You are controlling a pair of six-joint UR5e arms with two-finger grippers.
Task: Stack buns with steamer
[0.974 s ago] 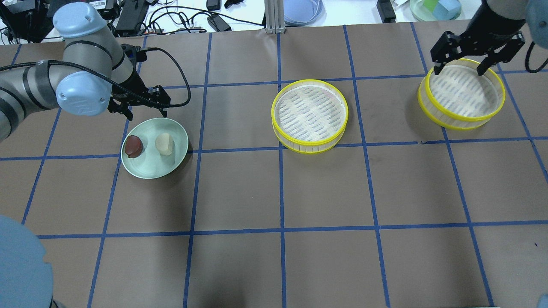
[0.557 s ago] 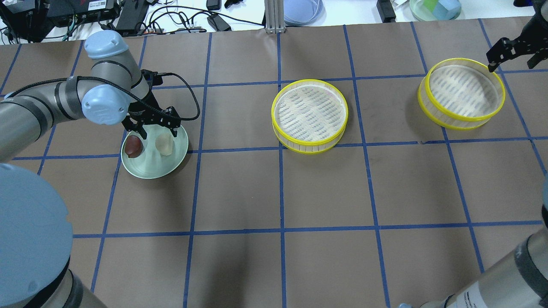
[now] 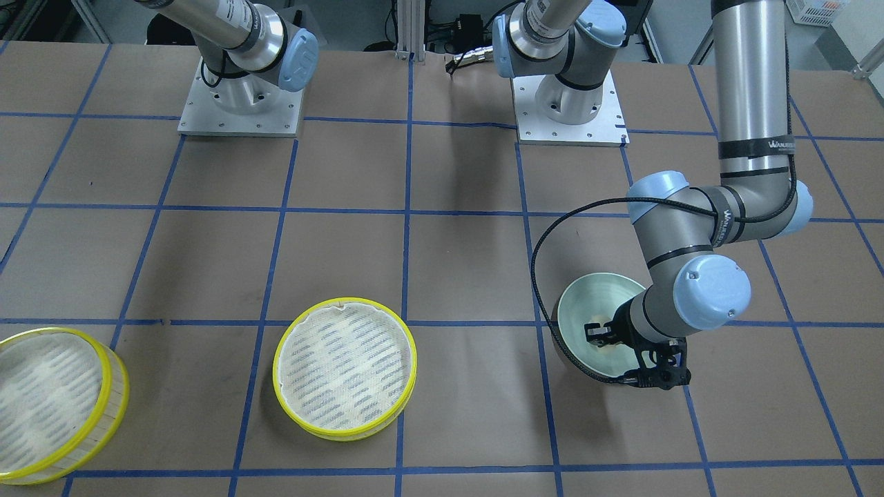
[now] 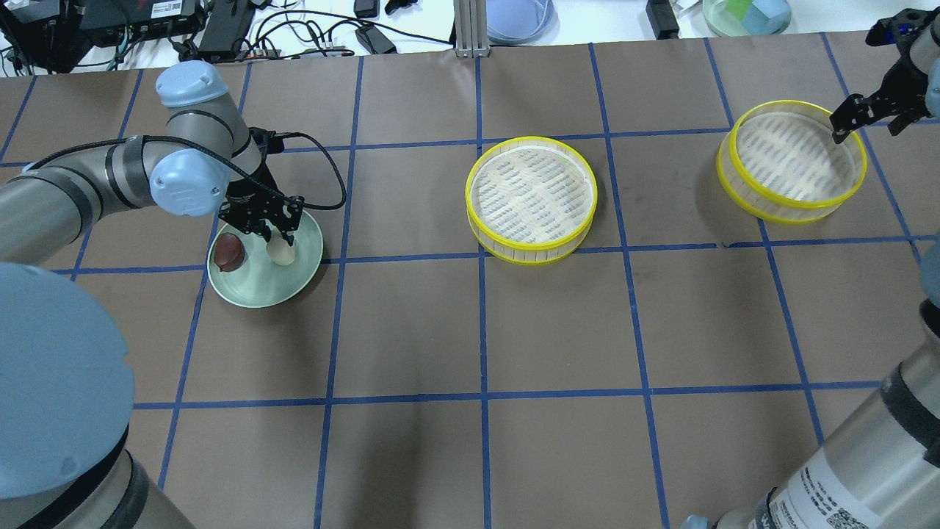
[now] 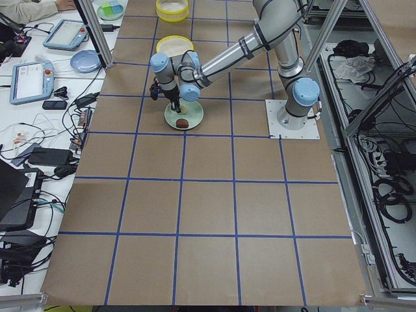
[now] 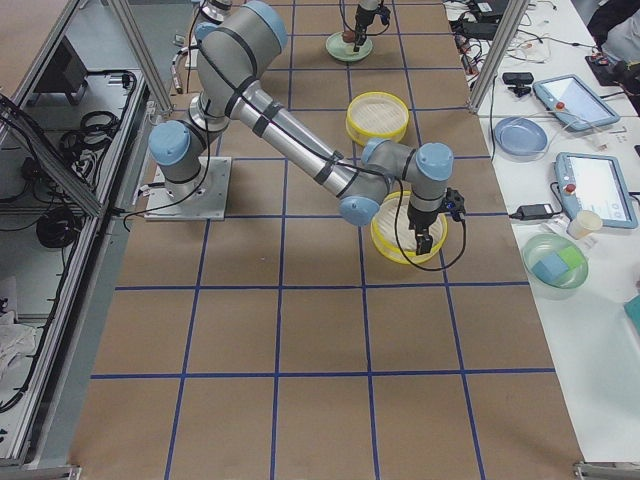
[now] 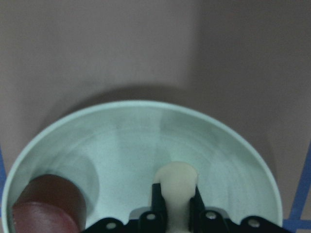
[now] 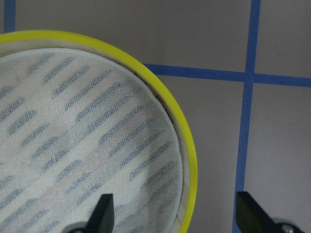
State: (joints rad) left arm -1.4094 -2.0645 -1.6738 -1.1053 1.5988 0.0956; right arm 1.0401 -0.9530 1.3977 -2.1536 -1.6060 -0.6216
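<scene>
Left gripper (image 4: 277, 236): down in the plate, its jaws pressed in on both sides of the white bun, which looked pinched but not lifted.
Brown bun (image 4: 229, 252): just outside the left jaw, apart from it, sitting on the plate.
White bun (image 7: 178, 182): between the jaws, its base on the plate as far as I could see.
Plate (image 4: 257, 294): under the jaws, holding both buns.
Middle tray (image 4: 530, 248): well off to the right of those jaws, nothing on its mesh.
Right-hand tray (image 4: 789, 209): beneath the other jaws, also without a bun.
Right gripper (image 4: 865, 131): jaws spread wide, one over the mesh, one outside the yellow rim, gripping nothing.
Progress: barely begun, by my reckoning. No bun was in a tray and the trays stood apart; both buns had to be loaded and one tray set on the other.
</scene>
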